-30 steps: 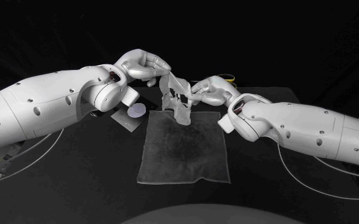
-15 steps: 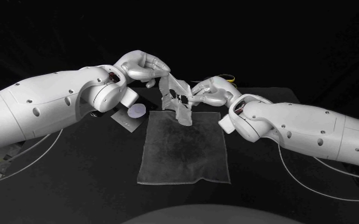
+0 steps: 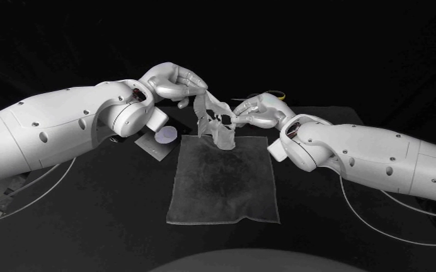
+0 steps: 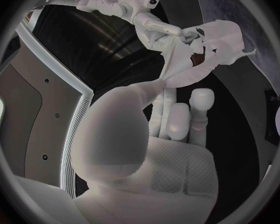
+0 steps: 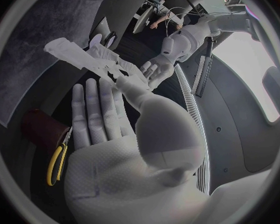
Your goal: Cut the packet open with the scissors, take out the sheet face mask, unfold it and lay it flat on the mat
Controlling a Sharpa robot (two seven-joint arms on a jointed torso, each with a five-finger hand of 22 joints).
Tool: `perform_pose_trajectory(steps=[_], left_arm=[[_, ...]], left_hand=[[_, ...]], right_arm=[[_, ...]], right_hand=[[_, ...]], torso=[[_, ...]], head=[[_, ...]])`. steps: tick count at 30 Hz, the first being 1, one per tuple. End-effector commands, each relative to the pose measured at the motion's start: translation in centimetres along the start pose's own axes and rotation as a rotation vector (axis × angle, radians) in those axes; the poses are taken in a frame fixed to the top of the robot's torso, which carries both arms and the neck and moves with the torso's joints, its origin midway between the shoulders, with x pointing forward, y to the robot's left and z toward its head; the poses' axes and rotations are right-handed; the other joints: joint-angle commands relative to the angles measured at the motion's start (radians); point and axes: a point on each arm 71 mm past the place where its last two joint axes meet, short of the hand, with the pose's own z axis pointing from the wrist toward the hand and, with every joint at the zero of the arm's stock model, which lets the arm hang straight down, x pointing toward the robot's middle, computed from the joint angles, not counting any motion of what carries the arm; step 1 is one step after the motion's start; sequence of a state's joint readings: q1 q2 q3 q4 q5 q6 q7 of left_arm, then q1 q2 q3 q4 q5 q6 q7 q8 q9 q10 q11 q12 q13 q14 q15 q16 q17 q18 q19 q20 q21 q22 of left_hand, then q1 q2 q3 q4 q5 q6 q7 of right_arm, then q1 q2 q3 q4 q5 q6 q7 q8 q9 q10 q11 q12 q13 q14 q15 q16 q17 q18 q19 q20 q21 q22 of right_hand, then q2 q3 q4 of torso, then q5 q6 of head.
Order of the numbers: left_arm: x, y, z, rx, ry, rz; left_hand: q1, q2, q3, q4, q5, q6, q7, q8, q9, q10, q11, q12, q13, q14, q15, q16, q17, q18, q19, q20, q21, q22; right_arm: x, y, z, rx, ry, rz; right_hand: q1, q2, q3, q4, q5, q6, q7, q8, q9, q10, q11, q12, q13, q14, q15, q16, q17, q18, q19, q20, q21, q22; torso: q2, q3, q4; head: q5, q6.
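Observation:
The white sheet face mask (image 3: 216, 121) hangs partly folded in the air above the far edge of the grey mat (image 3: 222, 184). My left hand (image 3: 172, 82) pinches the mask's upper corner. Lower down and to the right, my right hand (image 3: 259, 111) pinches its other side. The left wrist view has the left hand (image 4: 171, 119) holding the mask (image 4: 202, 55) by a drawn-out corner, with the right hand (image 4: 159, 27) at its far side. From the right wrist, the right hand (image 5: 109, 114) holds the mask (image 5: 90, 59) and the left hand (image 5: 154, 68) lies beyond it.
The cut packet (image 3: 160, 140) with a pale round mark lies left of the mat, under my left forearm. The yellow-handled scissors (image 3: 277, 96) lie behind my right hand, and their handles (image 5: 56, 162) lie close under it beside a dark red object (image 5: 43, 127).
My right hand has drawn slightly to the right, pulling the mask a little wider. The left hand has hardly moved.

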State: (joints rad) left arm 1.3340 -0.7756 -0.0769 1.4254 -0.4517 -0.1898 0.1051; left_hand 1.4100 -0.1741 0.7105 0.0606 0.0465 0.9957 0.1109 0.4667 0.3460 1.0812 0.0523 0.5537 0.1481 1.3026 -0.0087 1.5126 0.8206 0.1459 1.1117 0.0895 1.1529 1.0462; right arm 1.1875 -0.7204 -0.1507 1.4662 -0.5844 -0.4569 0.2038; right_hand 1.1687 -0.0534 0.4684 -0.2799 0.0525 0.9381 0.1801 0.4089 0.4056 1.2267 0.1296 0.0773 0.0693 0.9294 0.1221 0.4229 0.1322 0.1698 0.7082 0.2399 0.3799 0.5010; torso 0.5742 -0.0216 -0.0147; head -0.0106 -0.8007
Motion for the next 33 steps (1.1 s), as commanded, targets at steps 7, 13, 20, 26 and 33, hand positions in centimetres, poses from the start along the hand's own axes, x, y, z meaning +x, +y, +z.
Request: perform_pose_trajectory(steps=[7, 13, 20, 26, 33], left_arm=[[0.2, -0.5, -0.1, 0.019, 0.03, 0.011], [0.5, -0.9, 0.0, 0.025, 0.046, 0.019], [0.6, -1.2, 0.0, 0.026, 0.062, 0.033], [0.7, -1.3, 0.0, 0.023, 0.065, 0.037], [1.0, -1.4, 0.1, 0.022, 0.078, 0.036]], left_hand=[[-0.004, 0.004, 0.007, -0.001, 0.003, 0.0, 0.005, 0.002, 0.158, 0.006, -0.002, -0.001, 0.002, 0.007, -0.003, 0.004, 0.002, -0.003, 0.008, 0.001, 0.004, 0.001], [-0.005, 0.004, 0.009, -0.002, 0.003, 0.0, 0.005, 0.002, 0.16, 0.007, -0.002, -0.001, 0.002, 0.007, -0.003, 0.004, 0.002, -0.003, 0.011, 0.001, 0.006, 0.003], [-0.006, 0.004, 0.01, -0.003, 0.003, 0.0, 0.005, 0.002, 0.161, 0.007, -0.002, -0.002, 0.002, 0.01, -0.003, 0.004, 0.01, -0.004, 0.014, 0.001, 0.009, 0.007], [-0.009, 0.004, 0.012, -0.004, 0.003, -0.001, 0.006, 0.001, 0.165, 0.01, -0.002, -0.001, 0.003, 0.013, -0.003, 0.004, 0.014, -0.006, 0.021, 0.0, 0.015, 0.013], [-0.01, 0.004, 0.013, -0.004, 0.003, -0.001, 0.006, 0.001, 0.166, 0.01, -0.002, -0.001, 0.003, 0.013, -0.003, 0.004, 0.012, -0.006, 0.022, 0.0, 0.016, 0.014]], right_arm=[[0.0, -0.7, 0.1, 0.039, 0.046, 0.017], [0.3, -0.8, 0.2, 0.044, 0.076, 0.026], [0.7, -0.1, 0.5, -0.02, 0.058, -0.008], [1.2, 0.9, 0.7, -0.111, 0.026, -0.088], [2.1, 2.0, 0.9, -0.204, -0.015, -0.219]], right_hand=[[-0.006, 0.001, -0.019, 0.006, -0.004, -0.035, 0.006, 0.043, 0.025, -0.038, 0.007, 0.019, 0.002, -0.041, 0.006, 0.037, 0.023, 0.013, 0.007, 0.011, -0.039, -0.033], [-0.047, -0.022, -0.053, 0.016, -0.005, -0.131, 0.037, -0.008, -0.002, -0.085, 0.031, 0.025, -0.001, -0.087, 0.022, 0.052, 0.035, 0.009, 0.004, 0.021, -0.07, -0.056], [-0.025, 0.013, -0.045, 0.012, -0.004, -0.121, 0.04, -0.031, -0.024, -0.1, 0.031, 0.046, 0.0, -0.095, 0.02, 0.083, 0.051, 0.013, 0.021, 0.024, -0.084, -0.071], [-0.006, 0.036, -0.001, -0.003, -0.004, -0.082, 0.027, -0.057, -0.048, -0.069, 0.013, 0.076, 0.002, -0.057, 0.002, 0.124, 0.068, 0.016, 0.065, 0.009, -0.073, -0.072], [0.015, 0.009, 0.011, -0.006, -0.004, -0.023, -0.011, -0.113, -0.088, 0.068, -0.044, 0.2, 0.052, 0.108, -0.066, 0.281, 0.15, 0.015, 0.184, -0.056, 0.01, -0.027]], torso=[[0.0, 0.0005, 0.0004], [-0.001, 0.0, -0.0006], [0.0, 0.0009, 0.0003], [0.0, 0.0005, 0.0002], [0.0, 0.0001, 0.0003]], head=[[0.001, -0.002], [0.003, 0.0], [0.003, 0.001], [0.001, 0.002], [-0.001, 0.002]])
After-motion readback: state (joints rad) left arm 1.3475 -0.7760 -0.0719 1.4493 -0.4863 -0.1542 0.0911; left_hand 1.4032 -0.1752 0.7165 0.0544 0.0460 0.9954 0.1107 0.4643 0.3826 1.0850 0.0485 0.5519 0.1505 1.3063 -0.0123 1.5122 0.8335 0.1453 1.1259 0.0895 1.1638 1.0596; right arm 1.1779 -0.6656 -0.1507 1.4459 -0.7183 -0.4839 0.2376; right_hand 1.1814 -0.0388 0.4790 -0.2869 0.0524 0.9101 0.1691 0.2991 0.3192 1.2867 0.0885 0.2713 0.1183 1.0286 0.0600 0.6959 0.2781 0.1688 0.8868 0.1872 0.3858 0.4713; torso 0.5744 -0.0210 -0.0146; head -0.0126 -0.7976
